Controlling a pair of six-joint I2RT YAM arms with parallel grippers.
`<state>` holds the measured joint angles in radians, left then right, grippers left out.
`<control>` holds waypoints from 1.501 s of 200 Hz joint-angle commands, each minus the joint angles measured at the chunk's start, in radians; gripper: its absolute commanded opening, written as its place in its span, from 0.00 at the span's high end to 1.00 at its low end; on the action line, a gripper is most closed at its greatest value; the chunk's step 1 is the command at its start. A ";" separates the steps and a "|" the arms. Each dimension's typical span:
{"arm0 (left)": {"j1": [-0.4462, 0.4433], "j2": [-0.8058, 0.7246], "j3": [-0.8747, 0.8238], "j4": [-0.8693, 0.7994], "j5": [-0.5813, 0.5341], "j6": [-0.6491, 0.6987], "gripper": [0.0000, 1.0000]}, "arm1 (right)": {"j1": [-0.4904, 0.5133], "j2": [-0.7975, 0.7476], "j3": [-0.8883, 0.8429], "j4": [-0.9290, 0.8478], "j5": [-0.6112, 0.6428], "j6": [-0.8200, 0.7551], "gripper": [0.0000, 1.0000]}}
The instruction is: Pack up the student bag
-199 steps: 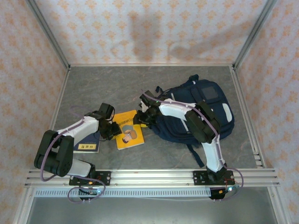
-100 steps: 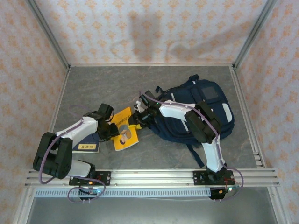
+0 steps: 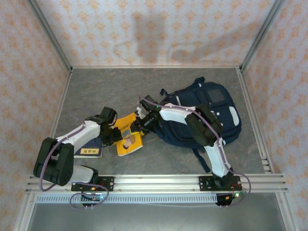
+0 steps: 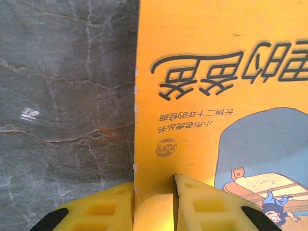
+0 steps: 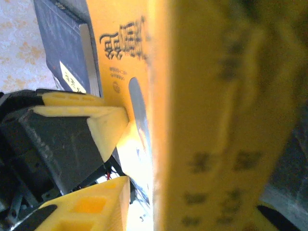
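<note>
The student bag (image 3: pixel 214 113), dark navy with a grey panel, lies on the right half of the table. A yellow picture book (image 3: pixel 129 138) sits tilted left of it. My left gripper (image 3: pixel 114 134) is shut on the book's left edge; in the left wrist view its yellow fingers (image 4: pixel 211 204) pinch the cover (image 4: pixel 202 72). My right gripper (image 3: pixel 141 123) reaches in from the bag side and straddles the book's far edge. In the right wrist view the book (image 5: pixel 207 96) stands edge-on inside the right gripper (image 5: pixel 192 204), with a bright gap between the lower finger (image 5: pixel 91 207) and the cover.
A dark blue book (image 3: pixel 89 150) lies flat under the left forearm, and its cover (image 5: pixel 62 43) also appears behind the yellow book. The bag's strap (image 3: pixel 199 159) trails toward the front rail (image 3: pixel 154 182). Patterned walls enclose the grey table (image 3: pixel 106 86).
The right gripper moved slightly left at the yellow book's edge and its jaws narrowed. The book shifted slightly left and tilted up; the left gripper kept its hold.
</note>
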<state>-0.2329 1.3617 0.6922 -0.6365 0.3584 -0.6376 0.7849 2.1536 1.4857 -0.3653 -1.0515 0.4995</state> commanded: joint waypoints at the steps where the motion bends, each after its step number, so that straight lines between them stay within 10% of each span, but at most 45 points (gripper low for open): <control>1: -0.004 -0.031 0.018 -0.029 0.019 0.005 0.75 | 0.022 0.000 0.027 0.081 -0.025 0.041 0.79; 38: -0.004 -0.113 0.084 -0.109 0.013 -0.021 0.63 | -0.059 -0.166 -0.076 0.181 0.130 0.149 1.00; 96: -0.006 -0.259 0.154 -0.033 0.110 -0.228 0.29 | -0.117 -0.394 -0.077 0.186 0.448 0.299 1.00; 194: -0.047 -0.177 0.482 0.288 0.187 -0.550 0.23 | -0.125 -0.581 -0.116 0.455 0.811 0.676 1.00; 256: -0.072 -0.092 0.451 0.558 0.150 -0.706 0.05 | -0.125 -0.645 -0.165 0.600 0.845 0.765 1.00; 300: -0.076 0.005 0.519 0.686 0.130 -0.753 0.11 | -0.116 -0.693 -0.233 0.678 0.872 0.813 1.00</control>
<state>-0.3000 1.3201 1.1591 -0.1074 0.5125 -1.3296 0.6586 1.5391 1.2781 0.1394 -0.2291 1.2739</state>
